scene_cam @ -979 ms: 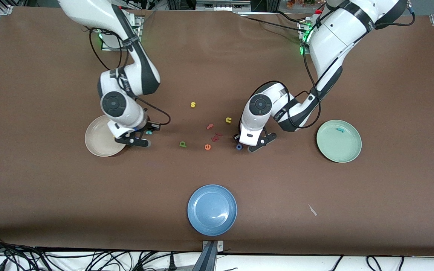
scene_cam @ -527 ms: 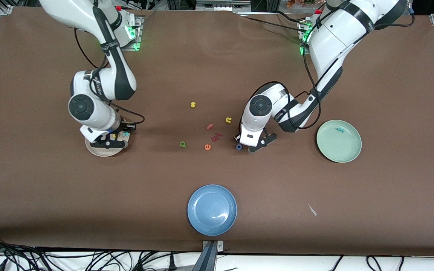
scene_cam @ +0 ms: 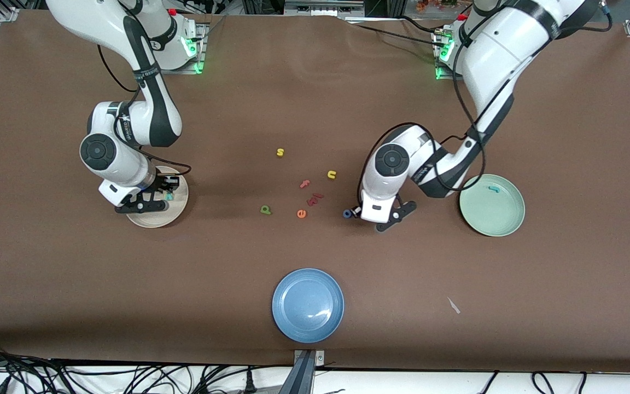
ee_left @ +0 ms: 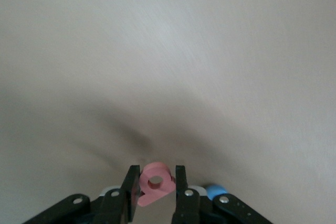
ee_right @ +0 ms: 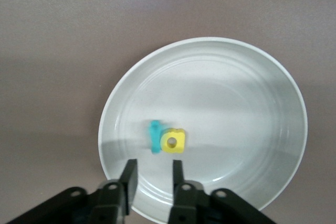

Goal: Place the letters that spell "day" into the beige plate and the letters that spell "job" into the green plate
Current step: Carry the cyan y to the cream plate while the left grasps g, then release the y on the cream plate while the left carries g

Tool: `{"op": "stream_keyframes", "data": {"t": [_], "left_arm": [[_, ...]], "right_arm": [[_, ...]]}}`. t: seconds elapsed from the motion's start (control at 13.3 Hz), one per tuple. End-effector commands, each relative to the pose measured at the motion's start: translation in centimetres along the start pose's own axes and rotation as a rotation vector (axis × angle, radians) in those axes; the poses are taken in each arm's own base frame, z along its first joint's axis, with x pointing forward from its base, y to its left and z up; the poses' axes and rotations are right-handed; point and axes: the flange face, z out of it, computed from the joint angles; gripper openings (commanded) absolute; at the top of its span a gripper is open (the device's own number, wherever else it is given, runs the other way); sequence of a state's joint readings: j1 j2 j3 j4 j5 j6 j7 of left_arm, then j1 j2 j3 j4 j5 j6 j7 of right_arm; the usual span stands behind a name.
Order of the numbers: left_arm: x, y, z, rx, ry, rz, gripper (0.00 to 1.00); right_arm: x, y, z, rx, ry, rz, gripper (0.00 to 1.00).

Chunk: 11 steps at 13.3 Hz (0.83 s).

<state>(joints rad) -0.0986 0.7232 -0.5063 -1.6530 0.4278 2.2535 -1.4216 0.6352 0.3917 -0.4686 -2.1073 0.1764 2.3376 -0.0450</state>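
Right gripper, narrowly parted and empty, hangs over the beige plate holding the teal y and yellow a. Left gripper pinches the pink b above the table, near the blue o. The green plate holds the teal j.

Three plates (beige, green, blue), two grippers, eleven-ish letters.

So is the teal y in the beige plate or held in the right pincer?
In the plate. The teal y lies in the beige plate against the yellow a; the right pincer over it is open and empty.
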Motion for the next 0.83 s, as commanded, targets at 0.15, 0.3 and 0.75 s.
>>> {"op": "stream_keyframes", "data": {"t": [0.15, 0.3, 0.75], "left_arm": [[7.0, -5.9, -8.5, 0.069, -0.051, 0.03, 0.01], [10.1, -9.1, -10.2, 0.123, -0.071, 0.049, 0.01], [21.4, -21.6, -8.2, 0.178, -0.218, 0.23, 0.01]], "right_arm": [[0.6, -2.0, -2.9, 0.033, 0.001, 0.014, 1.0], [1.5, -5.5, -3.7, 0.04, 0.017, 0.028, 1.0], [3.6, -13.6, -4.5, 0.052, 0.038, -0.049, 1.0]]}}
